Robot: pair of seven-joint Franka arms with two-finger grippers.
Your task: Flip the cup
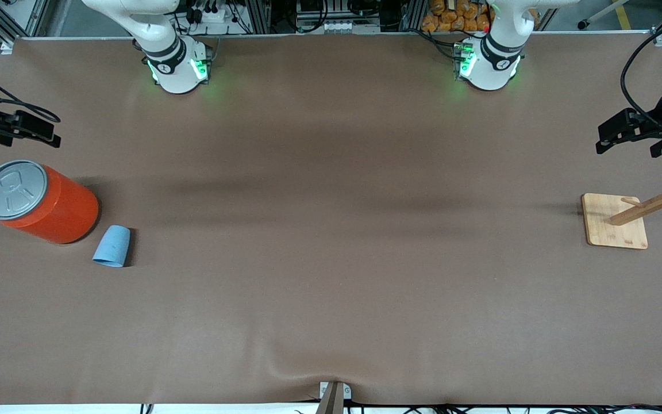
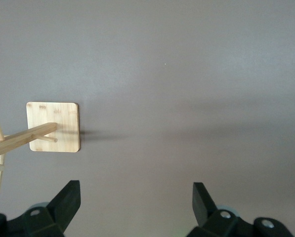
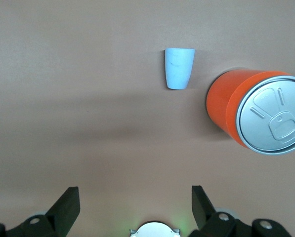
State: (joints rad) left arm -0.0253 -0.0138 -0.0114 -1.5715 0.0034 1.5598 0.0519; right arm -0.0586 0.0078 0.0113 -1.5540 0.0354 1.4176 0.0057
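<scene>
Lying on side on matte brown tabletop [image 1: 331, 259]: smooth tapered plastic cup [image 1: 112, 246], beside orange can [image 1: 43, 202]. Left end effector [image 2: 136, 202] and right end effector [image 3: 135, 205] wide, aloft.

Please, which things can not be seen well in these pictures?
- cup: its opening shows in no view, only the outer wall.
- wooden rack: its top is cut by the front view's edge.
- left gripper and right gripper, both open: only fingertips show in the wrist views.
</scene>
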